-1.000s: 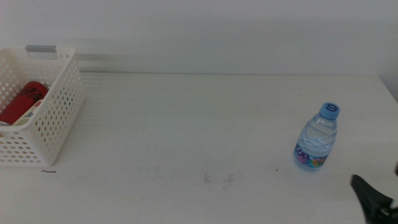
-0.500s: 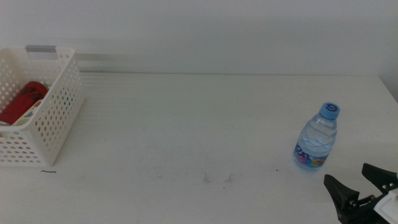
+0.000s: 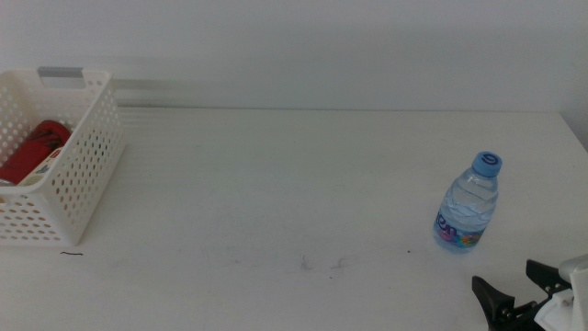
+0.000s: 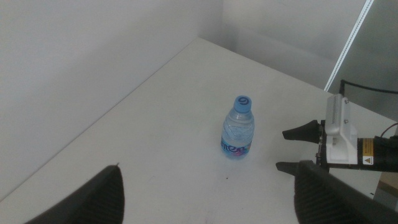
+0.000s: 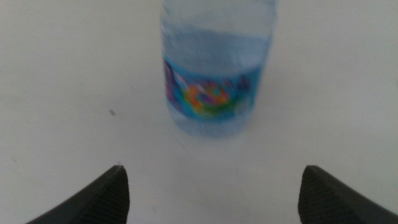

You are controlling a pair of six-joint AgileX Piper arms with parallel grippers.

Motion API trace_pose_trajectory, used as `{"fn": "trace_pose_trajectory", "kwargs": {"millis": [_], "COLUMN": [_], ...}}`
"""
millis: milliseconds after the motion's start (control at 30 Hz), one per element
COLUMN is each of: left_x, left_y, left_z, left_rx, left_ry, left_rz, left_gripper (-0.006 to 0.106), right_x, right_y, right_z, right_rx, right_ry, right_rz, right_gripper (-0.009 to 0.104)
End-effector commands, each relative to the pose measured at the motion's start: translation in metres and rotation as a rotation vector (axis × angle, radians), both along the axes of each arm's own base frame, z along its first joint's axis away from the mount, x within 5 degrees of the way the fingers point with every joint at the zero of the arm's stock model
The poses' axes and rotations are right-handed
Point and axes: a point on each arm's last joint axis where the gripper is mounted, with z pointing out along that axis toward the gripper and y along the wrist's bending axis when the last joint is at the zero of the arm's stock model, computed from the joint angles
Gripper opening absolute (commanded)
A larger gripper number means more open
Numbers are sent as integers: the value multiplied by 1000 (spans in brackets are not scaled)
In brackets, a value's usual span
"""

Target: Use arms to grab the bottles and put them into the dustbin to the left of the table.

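Note:
A small clear water bottle (image 3: 469, 207) with a blue cap stands upright at the right of the white table (image 3: 276, 184). My right gripper (image 3: 516, 285) is open at the bottom right corner, just in front of the bottle and not touching it. The right wrist view shows the bottle (image 5: 214, 68) close ahead of the open right gripper (image 5: 212, 169). My left gripper (image 4: 206, 167) is open and empty, held high and far from the bottle (image 4: 237, 127). The white dustbin (image 3: 78, 175) at the left holds a red can (image 3: 32, 152).
The table's right edge runs close behind the bottle and the right gripper (image 4: 281, 150). A white wall rises along the back of the table. Faint scuff marks (image 3: 322, 264) lie near the front middle.
The right gripper has come further into the middle view from the bottom right corner and shifted left, toward the bottle. The bottle and dustbin have not moved.

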Motion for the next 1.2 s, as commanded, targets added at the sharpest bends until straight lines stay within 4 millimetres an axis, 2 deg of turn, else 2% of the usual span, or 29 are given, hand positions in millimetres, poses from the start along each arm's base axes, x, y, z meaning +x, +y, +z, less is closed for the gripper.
{"fn": "trace_pose_trajectory", "kwargs": {"millis": [0,800,967,1033,1067,1100,1167], "left_x": [0,0,0,0,0,0,0], "left_y": [0,0,0,0,0,0,0], "left_z": [1,1,1,1,1,1,1], "left_rx": [-6,-6,-6,-6,-6,-6,-6], "left_ry": [1,1,1,1,1,1,1], "left_rz": [0,0,0,0,0,0,0], "left_gripper": [94,94,94,94,94,94,94], "right_x": [0,95,107,109,109,109,108], "right_y": [-1,19,19,18,17,17,21], "right_z": [-4,-11,-8,-8,-7,-7,-7], "right_rx": [-12,27,34,36,36,36,37], "right_ry": [7,-136,-170,-173,-175,-175,-174], "right_rz": [-15,9,-16,-41,-46,-46,-25], "right_gripper": [93,93,91,81,69,50,1]}}
